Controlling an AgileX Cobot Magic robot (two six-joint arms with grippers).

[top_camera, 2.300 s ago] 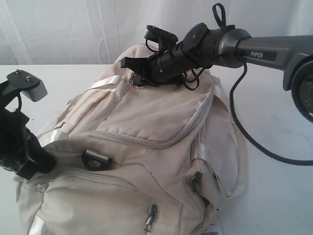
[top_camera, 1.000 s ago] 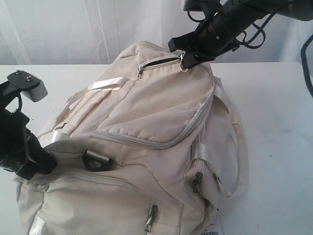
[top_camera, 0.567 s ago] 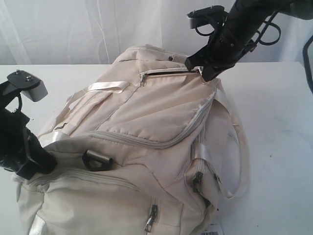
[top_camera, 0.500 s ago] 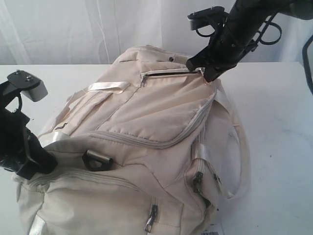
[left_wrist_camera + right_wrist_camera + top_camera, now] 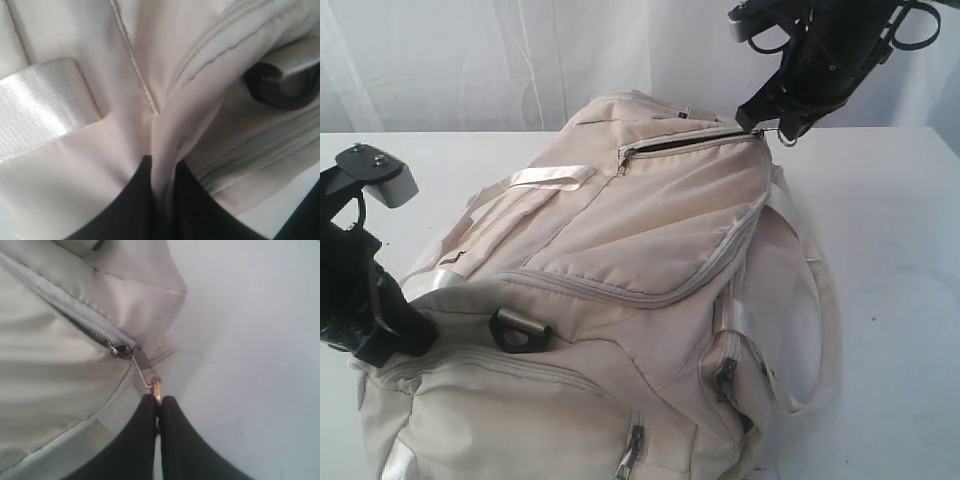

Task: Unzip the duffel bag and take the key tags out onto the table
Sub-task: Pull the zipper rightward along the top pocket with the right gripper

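The duffel bag lies across the white bench, filling most of the exterior view, with a pale curtain behind it.

At the bag's far upper end the right tool comes down from above to the end of a pocket zip. In the right wrist view the right tool has its fingers pressed together on the small metal ring of the zip pull, which hangs off the slider. That pocket opening shows as a dark slit running from the slider back towards the left of the exterior view.

The left tool sits low at the bag's near-left corner. The left wrist view shows the left tool narrowed onto a raised fold of the cream fabric, pinched between its two dark fingers, beside a shiny webbing strap.

A black D-ring lies on the front panel just beside that tool. Two closed zips with metal pullers sit on the near pockets. A looped handle strap drapes down the bag's right side onto the bench.
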